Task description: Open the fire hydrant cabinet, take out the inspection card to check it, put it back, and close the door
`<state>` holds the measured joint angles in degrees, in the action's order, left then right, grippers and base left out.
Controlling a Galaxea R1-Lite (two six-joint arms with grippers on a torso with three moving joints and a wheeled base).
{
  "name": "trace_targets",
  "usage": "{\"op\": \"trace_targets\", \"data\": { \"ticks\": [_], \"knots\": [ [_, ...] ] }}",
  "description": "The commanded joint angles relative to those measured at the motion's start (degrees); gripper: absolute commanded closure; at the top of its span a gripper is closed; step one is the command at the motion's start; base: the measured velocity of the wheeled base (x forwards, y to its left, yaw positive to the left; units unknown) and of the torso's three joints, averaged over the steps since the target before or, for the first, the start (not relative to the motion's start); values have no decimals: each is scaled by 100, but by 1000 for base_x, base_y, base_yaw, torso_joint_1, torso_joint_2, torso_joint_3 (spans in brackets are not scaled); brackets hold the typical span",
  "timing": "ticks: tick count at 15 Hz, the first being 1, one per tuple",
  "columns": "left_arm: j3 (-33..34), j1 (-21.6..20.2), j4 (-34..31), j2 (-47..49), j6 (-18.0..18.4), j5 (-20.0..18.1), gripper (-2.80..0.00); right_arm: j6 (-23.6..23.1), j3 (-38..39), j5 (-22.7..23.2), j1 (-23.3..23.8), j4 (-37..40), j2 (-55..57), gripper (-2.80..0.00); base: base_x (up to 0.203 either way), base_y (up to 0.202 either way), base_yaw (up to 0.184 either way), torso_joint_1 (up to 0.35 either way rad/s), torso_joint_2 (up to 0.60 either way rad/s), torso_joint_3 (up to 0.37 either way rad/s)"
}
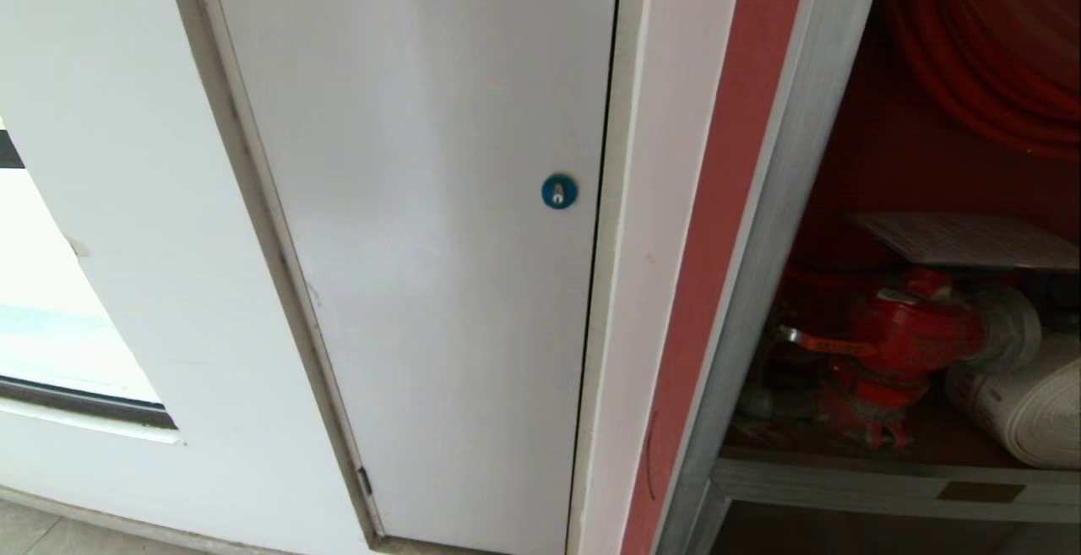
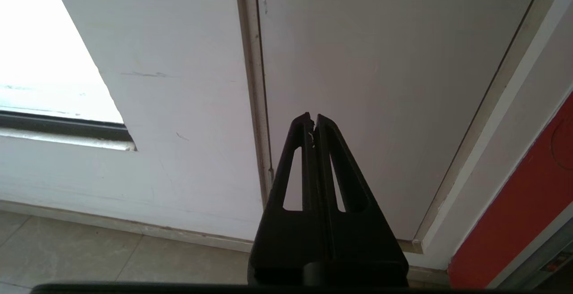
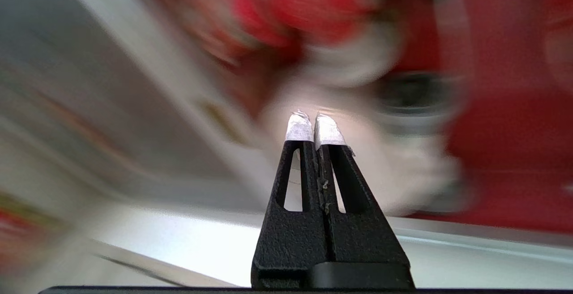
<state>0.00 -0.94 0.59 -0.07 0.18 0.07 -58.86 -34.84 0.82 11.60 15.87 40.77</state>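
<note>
The fire hydrant cabinet (image 1: 760,225) stands open at the right of the head view, with a silver frame and a red interior. The inspection card (image 1: 971,240), a thin white printed sheet, lies flat above the red valve (image 1: 908,335). A white rolled hose (image 1: 1026,407) sits beside the valve, and a red hose coil (image 1: 988,57) hangs above. The door is out of view. My right gripper (image 3: 312,117) is shut with nothing between its taped tips, in front of the blurred red interior. My left gripper (image 2: 313,117) is shut and empty, facing the white panel.
A plain white panel (image 1: 405,242) with a round blue lock (image 1: 558,191) fills the middle of the head view. A window opening (image 1: 51,327) is at the far left. Grey floor tiles (image 2: 89,249) run along the wall's foot.
</note>
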Motion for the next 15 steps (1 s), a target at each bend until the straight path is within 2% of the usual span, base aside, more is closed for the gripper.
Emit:
{"op": "trace_targets", "data": {
  "ticks": [1, 4, 6, 10, 13, 15],
  "knots": [
    [26, -3, 2, -1, -1, 2, 0, 1722, 357, 11, -304, -7, -256, 0, 0, 0, 0, 0, 0, 0],
    [26, -3, 2, -1, -1, 2, 0, 3376, 630, 14, -693, -3, -836, 0, 0, 0, 0, 0, 0, 0],
    [26, -3, 2, -1, -1, 2, 0, 4122, 925, 20, -903, 0, -1413, 0, 0, 0, 0, 0, 0, 0],
    [26, -12, 2, -1, -1, 2, 0, 5112, 1496, 252, -982, 11, -2773, 0, 0, 0, 0, 0, 0, 0],
    [26, -5, 2, 0, -1, 2, 0, 5571, 1840, 396, -1076, -28, -3467, 0, 0, 0, 0, 0, 0, 0],
    [26, -3, 2, 7, -1, 2, 0, 5680, 2052, 398, -1099, -62, -3964, 0, 0, 0, 0, 0, 0, 0]
  ]
}}
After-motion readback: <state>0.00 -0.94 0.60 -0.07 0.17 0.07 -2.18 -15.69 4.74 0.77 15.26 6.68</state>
